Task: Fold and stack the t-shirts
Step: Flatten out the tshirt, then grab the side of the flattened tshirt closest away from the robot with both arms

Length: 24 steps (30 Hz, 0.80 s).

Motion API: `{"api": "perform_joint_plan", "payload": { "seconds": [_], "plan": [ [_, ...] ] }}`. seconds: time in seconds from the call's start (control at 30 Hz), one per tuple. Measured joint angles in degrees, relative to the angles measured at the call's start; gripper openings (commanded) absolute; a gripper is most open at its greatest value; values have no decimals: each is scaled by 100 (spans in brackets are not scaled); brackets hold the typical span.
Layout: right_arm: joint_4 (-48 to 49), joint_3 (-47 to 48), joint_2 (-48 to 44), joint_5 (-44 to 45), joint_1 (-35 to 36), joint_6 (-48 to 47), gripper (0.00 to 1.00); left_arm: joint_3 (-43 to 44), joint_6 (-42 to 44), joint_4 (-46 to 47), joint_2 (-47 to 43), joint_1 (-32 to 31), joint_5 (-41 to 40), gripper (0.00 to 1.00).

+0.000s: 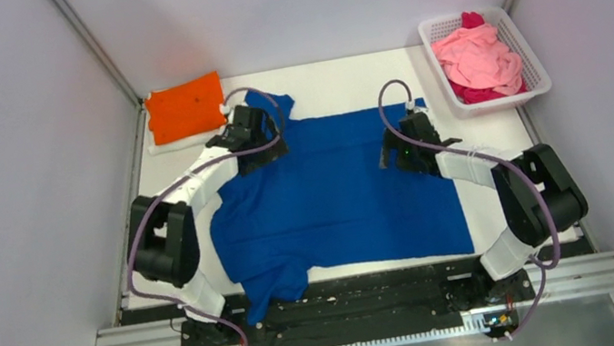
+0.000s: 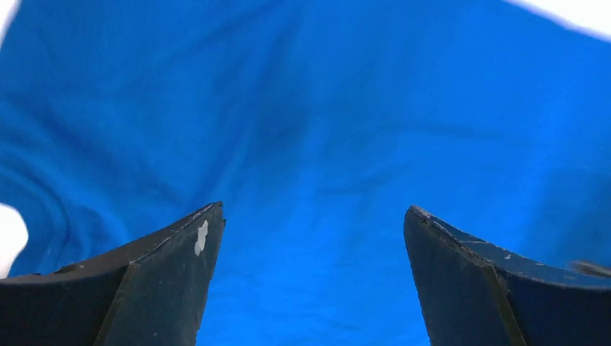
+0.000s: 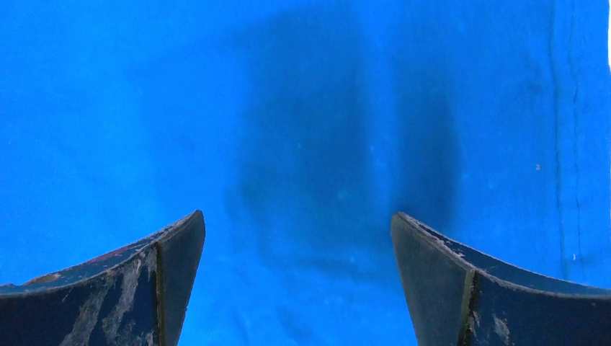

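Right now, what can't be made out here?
Top view: fingertips of the left gripper and right gripper hidden under their own wrists; contact with the blue t-shirt unclear.
Wrist views: blue cloth fills both frames; shirt outline cut off by edges.
Top view: pink t-shirts heaped in the basket; count hidden by the pile itself.
Top view: orange t-shirt fold layers too small to tell.

left wrist | jaws wide apart, empty | blue t-shirt (image 2: pixel 310 130) wrinkled, fills view beneath
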Motion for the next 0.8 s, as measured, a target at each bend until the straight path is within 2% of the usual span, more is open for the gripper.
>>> {"api": "perform_joint_plan", "payload": {
  "seconds": [0.13, 0.33, 0.47, 0.8],
  "plan": [
    [-79, -188, -192, 94, 0, 101, 99, -162, 2, -553, 671, -33, -105, 99],
    [-63, -219, -186, 275, -2, 122, 99, -20, 0, -643, 1185, -2, -240, 99],
    [4, -33, 44, 404, -37, 33, 99, 713, 9, -837, 1797, 4, -450, 99],
    [144, 1425, 1373, 380, -433, -378, 99, 3018, 190, -1126, 3314, 356, -520, 99]
  ]
}}
